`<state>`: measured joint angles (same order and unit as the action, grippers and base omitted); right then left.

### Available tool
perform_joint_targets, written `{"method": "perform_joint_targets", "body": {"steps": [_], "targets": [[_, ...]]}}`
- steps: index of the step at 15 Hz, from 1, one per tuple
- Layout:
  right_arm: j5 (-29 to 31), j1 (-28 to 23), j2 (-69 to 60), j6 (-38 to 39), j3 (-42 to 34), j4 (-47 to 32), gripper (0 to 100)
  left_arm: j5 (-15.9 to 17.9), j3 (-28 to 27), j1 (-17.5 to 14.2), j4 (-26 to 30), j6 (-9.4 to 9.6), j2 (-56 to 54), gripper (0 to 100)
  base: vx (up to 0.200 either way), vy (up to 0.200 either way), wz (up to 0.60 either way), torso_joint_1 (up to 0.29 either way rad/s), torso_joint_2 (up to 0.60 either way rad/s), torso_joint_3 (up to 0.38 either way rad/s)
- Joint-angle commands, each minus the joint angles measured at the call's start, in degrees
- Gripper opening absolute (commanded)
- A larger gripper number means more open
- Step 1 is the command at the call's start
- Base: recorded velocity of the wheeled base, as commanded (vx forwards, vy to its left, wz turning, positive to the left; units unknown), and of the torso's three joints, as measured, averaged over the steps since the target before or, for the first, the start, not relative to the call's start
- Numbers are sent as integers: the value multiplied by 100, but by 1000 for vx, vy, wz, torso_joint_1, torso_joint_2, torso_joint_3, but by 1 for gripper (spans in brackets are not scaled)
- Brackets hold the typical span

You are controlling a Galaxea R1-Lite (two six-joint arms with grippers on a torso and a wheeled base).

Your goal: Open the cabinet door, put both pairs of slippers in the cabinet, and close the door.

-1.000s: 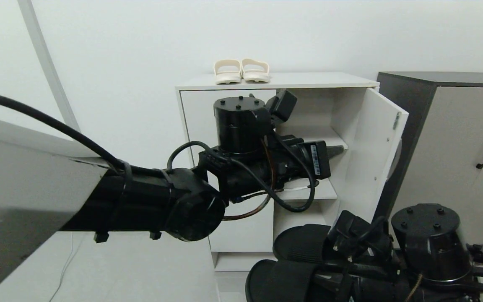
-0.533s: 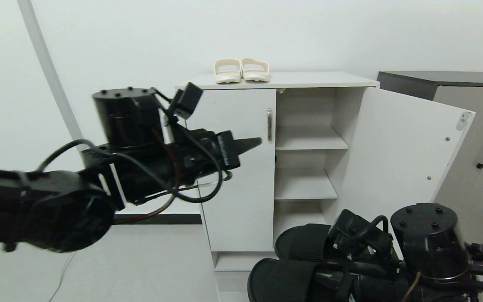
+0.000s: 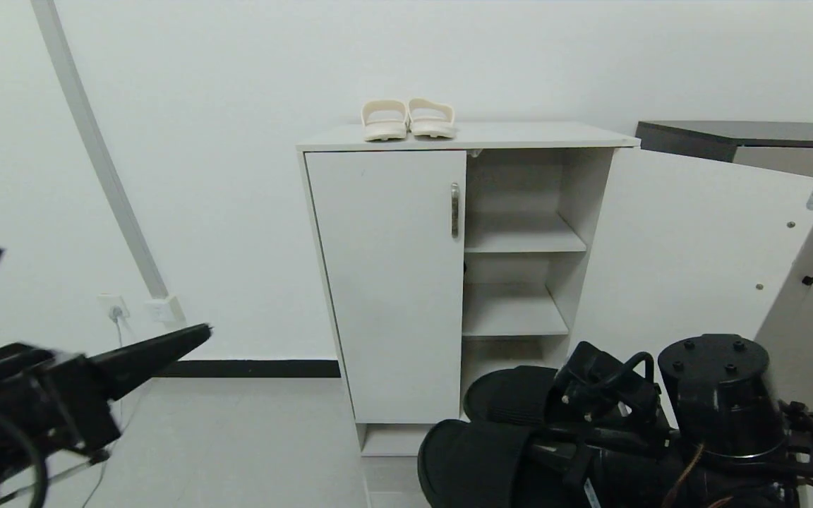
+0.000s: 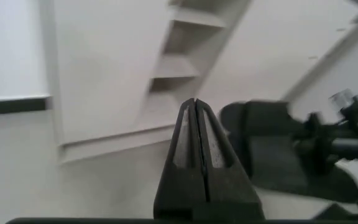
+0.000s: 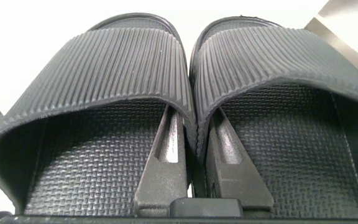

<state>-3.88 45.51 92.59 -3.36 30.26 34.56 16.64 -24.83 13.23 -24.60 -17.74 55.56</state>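
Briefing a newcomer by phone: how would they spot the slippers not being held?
Find the white two-door cabinet, right door open. On its top sits a pair of cream rubber slippers, side by side. Unlike the black ribbed slippers, no tool grips them.

Slipper pair (image 3: pixel 408 118) tops cabinet (image 3: pixel 540 134), second pair (image 3: pixel 477 458) before it.

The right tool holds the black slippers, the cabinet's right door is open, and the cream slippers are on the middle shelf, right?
Not quite. The head view shows the cream slippers on top of the cabinet, not inside it. The right tool does hold the black slippers, and the right door is open.
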Motion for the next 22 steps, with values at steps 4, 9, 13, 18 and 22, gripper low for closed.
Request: {"method": "perform_joint_targets", "body": {"steps": [4, 9, 13, 18, 22], "targets": [[10, -86, 31, -6, 15, 7, 0, -1787, 892, -611, 2144, 781, -3280, 0, 0, 0, 0, 0, 0, 0], [27, -86, 14, -15, -11, 104, 0, -2631, 2088, -778, 2381, 1352, -4678, 0, 0, 0, 0, 0, 0, 0], [27, -77, 14, -15, -2, 104, 0, -2367, 2448, -1349, 2372, 1545, -5548, 0, 0, 0, 0, 0, 0, 0], [27, -68, 49, -15, 15, 104, 0, -1462, 2474, -1323, 2469, 1923, -5548, 0, 0, 0, 0, 0, 0, 0], [1047, 37, 822, 486, 270, 824, 0, -1453, 2474, -1323, 2469, 1950, -5548, 0, 0, 0, 0, 0, 0, 0]]}}
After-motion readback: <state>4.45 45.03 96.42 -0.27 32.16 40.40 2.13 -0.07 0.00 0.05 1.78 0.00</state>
